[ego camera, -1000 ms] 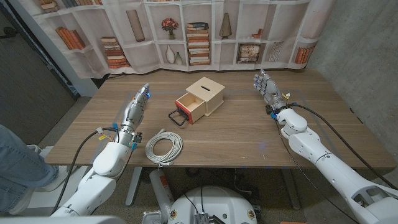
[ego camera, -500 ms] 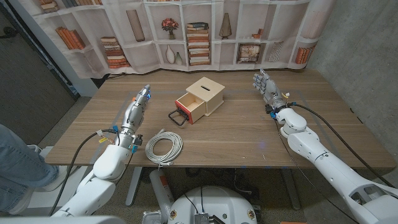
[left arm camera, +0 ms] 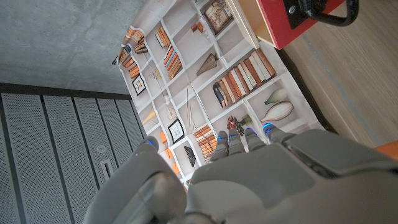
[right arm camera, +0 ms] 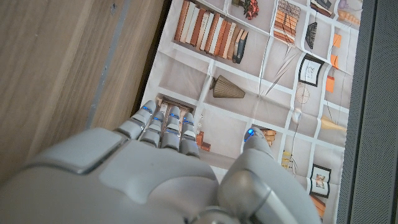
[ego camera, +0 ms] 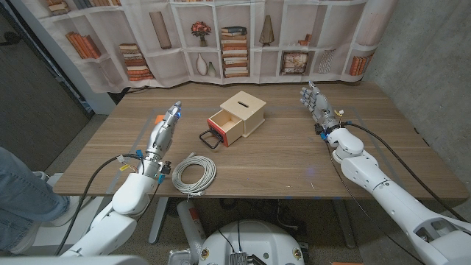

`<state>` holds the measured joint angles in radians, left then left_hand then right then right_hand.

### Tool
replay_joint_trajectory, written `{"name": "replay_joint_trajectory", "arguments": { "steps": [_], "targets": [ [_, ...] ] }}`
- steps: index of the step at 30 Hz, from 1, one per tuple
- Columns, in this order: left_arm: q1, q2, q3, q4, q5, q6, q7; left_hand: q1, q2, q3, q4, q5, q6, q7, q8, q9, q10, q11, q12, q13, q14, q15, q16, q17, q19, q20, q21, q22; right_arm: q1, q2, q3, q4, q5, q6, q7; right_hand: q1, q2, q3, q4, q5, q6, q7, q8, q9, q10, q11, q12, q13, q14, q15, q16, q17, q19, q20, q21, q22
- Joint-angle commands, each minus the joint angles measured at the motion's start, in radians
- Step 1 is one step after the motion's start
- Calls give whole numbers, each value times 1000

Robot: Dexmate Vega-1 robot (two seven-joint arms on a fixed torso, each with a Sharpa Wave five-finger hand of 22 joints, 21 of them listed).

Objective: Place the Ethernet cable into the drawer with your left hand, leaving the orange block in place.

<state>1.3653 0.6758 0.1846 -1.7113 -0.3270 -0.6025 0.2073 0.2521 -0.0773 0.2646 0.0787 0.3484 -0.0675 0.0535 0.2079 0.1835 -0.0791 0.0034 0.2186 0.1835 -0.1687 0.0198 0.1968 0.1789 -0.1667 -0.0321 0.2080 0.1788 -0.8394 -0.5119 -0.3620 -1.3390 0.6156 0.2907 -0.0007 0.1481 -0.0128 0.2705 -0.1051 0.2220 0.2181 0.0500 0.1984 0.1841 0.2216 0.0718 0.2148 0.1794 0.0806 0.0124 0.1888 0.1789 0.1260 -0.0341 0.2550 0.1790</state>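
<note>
A: Head view first. How are the fingers of the left hand (ego camera: 165, 126) seen?

B: They are held straight and close together, nothing is gripped, and they are pointed toward 1 o'clock over the table (ego camera: 280, 158). A small orange patch, likely the block (ego camera: 159, 118), is glimpsed just beside the fingers at their 10 o'clock side; whether it is touched cannot be told.

A: And the right hand (ego camera: 315, 103)?

B: Its fingers are spread a little and extended toward 11 o'clock, with nothing held. It is kept at the table's 2 o'clock area, well apart from everything else.

A: Where is the cable (ego camera: 194, 174) found?

B: It is coiled on the table near the front edge, at about 7 o'clock from the drawer (ego camera: 226, 126), just beside the left wrist at its 3 o'clock side.

A: The drawer itself?

B: It is pulled out of a light wooden box (ego camera: 245, 110) at the table's middle; a red front and a black handle (ego camera: 210, 139) are seen. In the left wrist view the red front (left arm camera: 298, 22) and handle are shown beyond the fingertips (left arm camera: 245, 138).

A: Anything behind?

B: A printed bookshelf backdrop (ego camera: 235, 44) is hung beyond the table, and a person's leg (ego camera: 26, 199) is visible at 8 o'clock.
</note>
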Motion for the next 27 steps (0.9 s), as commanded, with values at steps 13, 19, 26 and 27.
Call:
{"name": "replay_joint_trajectory", "arguments": {
  "steps": [13,19,26,27],
  "targets": [
    [52,48,8,-27,34,-54,77,17,-1,-1,-3,7,13,-5,8,4,13,2,4,3,10,-1,-1,2,-65,-7,1,3,15,6,-7,-1,-8,-6,-6,11,0,3,-5,-5,6,5,-3,1,3,2,-2,1,1,3,-2,3,4,-34,-6,5],
    [53,62,15,-27,34,-61,79,18,-1,-1,-4,7,15,-5,8,4,15,0,4,3,13,-2,-1,2,-64,-7,1,3,15,8,-7,-1,-11,-2,-9,11,0,2,-5,-5,6,5,-3,1,3,2,-3,1,2,2,-2,3,5,-34,-8,5],
    [48,71,32,-7,14,-95,63,19,0,-3,-4,7,18,-5,8,4,18,-3,4,3,14,-2,-2,2,-63,-5,1,3,2,1,-4,-18,-13,-10,-24,11,0,2,-5,-6,6,5,-3,1,3,2,-3,1,2,3,-1,3,5,-34,-9,5],
    [50,71,33,-5,13,-100,64,19,0,-3,-4,7,19,-3,8,4,19,-2,4,3,14,-2,-2,2,-63,-5,1,3,1,-1,-4,-21,-15,-11,-27,11,0,1,-5,-6,6,5,-3,1,3,1,-3,1,2,3,-1,3,5,-34,-10,5]
  ]
}}
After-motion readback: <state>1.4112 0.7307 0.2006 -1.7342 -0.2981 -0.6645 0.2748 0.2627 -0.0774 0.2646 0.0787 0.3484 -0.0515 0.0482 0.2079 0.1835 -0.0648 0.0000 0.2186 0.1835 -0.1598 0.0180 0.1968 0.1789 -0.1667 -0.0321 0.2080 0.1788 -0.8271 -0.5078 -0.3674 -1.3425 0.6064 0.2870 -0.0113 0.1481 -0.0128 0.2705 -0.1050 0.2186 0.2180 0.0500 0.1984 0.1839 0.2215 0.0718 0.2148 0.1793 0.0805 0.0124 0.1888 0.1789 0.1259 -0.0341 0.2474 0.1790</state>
